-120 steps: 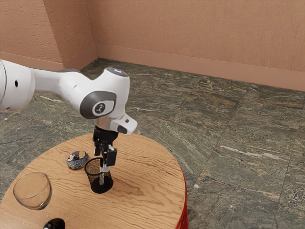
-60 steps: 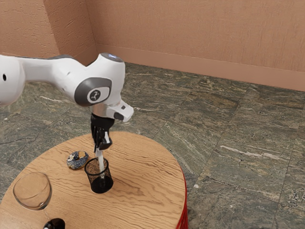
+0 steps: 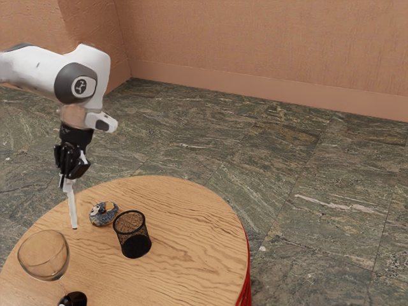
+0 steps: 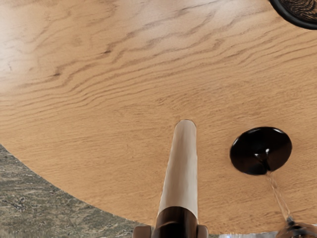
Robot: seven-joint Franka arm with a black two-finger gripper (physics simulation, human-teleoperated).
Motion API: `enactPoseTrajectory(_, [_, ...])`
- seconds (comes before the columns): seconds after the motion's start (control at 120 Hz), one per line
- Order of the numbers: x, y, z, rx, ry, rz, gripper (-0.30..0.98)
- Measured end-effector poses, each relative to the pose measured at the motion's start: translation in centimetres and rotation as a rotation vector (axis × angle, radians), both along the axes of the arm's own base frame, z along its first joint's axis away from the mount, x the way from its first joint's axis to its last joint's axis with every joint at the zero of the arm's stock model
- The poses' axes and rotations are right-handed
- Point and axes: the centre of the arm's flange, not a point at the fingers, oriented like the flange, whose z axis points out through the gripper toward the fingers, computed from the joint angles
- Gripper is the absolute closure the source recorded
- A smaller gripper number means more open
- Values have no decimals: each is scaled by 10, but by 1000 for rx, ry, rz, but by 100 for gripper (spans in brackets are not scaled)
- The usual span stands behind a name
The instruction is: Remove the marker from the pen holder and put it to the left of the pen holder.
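In the exterior view, my black tool (image 3: 69, 178) clamps a slim, pale marker (image 3: 72, 210) aloft, out of the cylindrical black mesh pen holder (image 3: 136, 246), which stands upright on the round, wood-grained counter (image 3: 191, 239) beside a rounded, blue-patterned object (image 3: 101, 219).

In the wrist view, the marker's smooth barrel meets a glossy dark end between both fingertips (image 4: 202, 231), near a clear-stemmed glass (image 4: 278, 194) with a black disc base (image 4: 252, 144).

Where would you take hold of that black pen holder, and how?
Once my end effector lets go of the marker, I'd pinch the pen holder by its rim from above, one finger inside, one outside: it stands upright, open-topped, and looks thin-walled.
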Motion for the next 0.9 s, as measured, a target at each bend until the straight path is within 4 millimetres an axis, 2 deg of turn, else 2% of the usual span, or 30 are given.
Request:
enactPoseTrajectory(0.108, [-2, 19, -47, -6, 133, 41, 78])
enactPoseTrajectory(0.258, [1, 11, -95, 0, 258, 15, 78])
enactPoseTrajectory(0.442, [1, 11, -135, 6, 346, 2, 77])
enactPoseTrajectory(0.7, [2, 11, -159, 7, 396, -4, 75])
enactPoseTrajectory(0.9, [24, -3, -153, 19, 359, -51, 58])
